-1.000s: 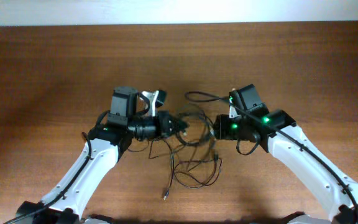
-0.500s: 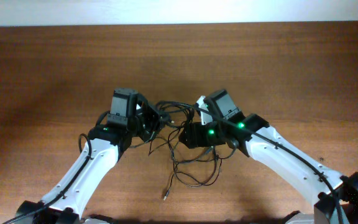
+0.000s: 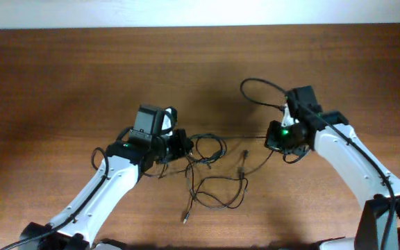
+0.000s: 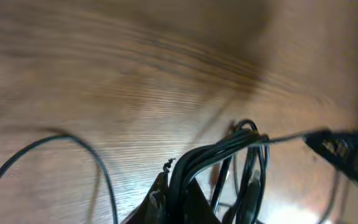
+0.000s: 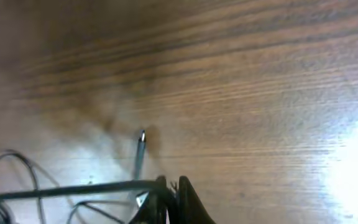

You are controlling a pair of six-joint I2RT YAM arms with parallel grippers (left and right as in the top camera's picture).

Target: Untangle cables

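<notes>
The cables [image 3: 212, 182] lie as a loose black tangle on the wooden table between the two arms. My left gripper [image 3: 184, 145] is shut on a bunch of cable strands [image 4: 211, 152], whose loops hang just beyond the fingers. My right gripper [image 3: 270, 137] is shut on a single strand [image 5: 73, 190]. That strand runs straight and taut [image 3: 235, 137] across to the left gripper. One small plug [image 3: 185, 218] lies at the near end of the tangle. Another plug [image 3: 244, 155] hangs just below the taut strand and also shows in the right wrist view as a plug tip [image 5: 140, 140].
A thicker black arm cable [image 3: 261, 86] loops out behind the right gripper. In the left wrist view a blurred dark shape [image 4: 347, 152] sits at the right edge. Bare brown wood surrounds the tangle, and the pale back edge [image 3: 200, 12] lies far off.
The right gripper went in to the middle of the tangle with its jaws apart, shut on a strand and pulled back right, drawing it taut. The left gripper shifted slightly left, still shut on its bunch.
</notes>
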